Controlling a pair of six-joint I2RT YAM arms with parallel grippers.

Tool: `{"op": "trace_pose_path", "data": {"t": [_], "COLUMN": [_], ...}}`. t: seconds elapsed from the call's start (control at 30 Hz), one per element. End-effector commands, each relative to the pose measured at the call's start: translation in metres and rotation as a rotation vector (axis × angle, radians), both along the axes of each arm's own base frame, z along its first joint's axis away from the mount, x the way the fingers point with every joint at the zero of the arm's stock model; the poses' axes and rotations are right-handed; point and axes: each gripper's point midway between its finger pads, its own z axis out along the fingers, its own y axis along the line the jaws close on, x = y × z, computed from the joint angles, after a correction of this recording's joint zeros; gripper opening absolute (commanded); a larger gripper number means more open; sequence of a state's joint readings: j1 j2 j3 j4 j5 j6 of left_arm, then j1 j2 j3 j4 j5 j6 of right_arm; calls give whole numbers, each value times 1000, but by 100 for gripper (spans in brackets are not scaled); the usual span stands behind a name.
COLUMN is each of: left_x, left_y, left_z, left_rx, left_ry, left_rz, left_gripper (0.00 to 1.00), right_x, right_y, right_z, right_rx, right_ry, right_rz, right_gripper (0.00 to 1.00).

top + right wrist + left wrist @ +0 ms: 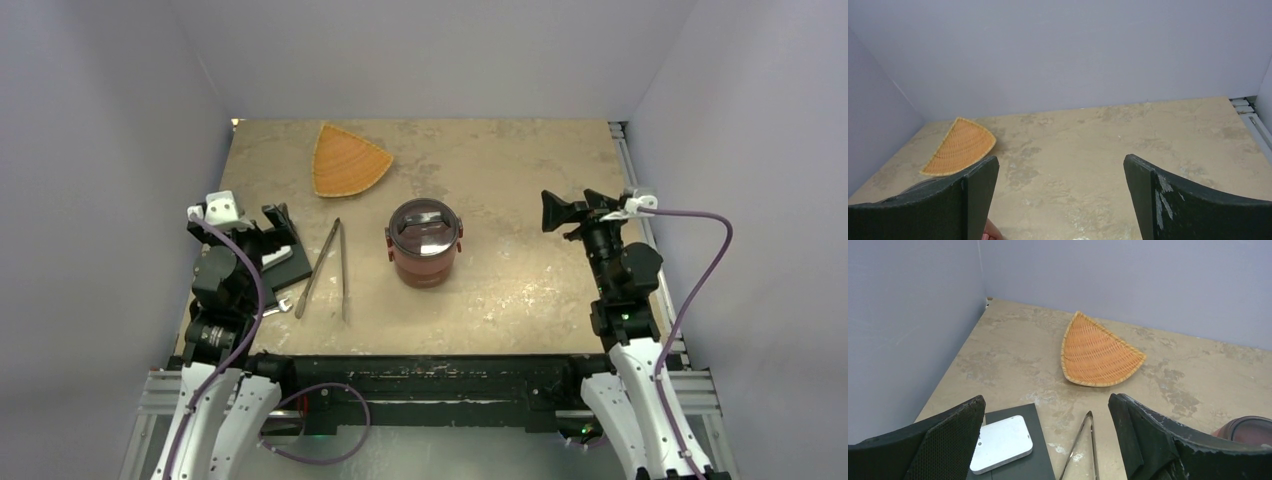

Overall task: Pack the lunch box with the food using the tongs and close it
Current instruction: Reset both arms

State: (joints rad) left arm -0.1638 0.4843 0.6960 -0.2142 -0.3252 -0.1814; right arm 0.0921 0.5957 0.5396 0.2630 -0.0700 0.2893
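The lunch box [425,245] stands near the table's middle, a round dark-red tiffin with its smoky clear lid on top. The tongs [326,268] lie flat to its left, their joined tip pointing away from me; the left wrist view shows that tip [1087,432] between my fingers, lower down on the table. My left gripper [278,232] hovers open and empty just left of the tongs. Off to the right of the lunch box, my right gripper [556,212] is open with nothing in it. No food shows in any view.
An empty orange fan-shaped tray [350,160] lies at the back left. A white block [1000,442] rests on a dark pad [1020,415] under the left gripper, and a short silver wrench [281,303] lies beside it. Walls close in three sides.
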Motion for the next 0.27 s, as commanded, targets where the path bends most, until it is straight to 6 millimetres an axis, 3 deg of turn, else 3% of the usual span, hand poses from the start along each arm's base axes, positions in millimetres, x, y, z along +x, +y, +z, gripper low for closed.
{"op": "trace_pose_path", "data": {"t": [0.0, 0.23], "left_x": [3, 3], "left_y": [-2, -2], "left_z": [7, 6], "left_rx": [23, 23], "left_ry": [-23, -20], "left_rz": [-20, -20], "left_gripper": [95, 95], "right_x": [0, -1], "right_y": [-3, -4], "right_z": [20, 24], "right_rx": [-8, -10], "right_ry": [-67, -72], "right_rz": [-18, -21], "right_gripper": [99, 99]}}
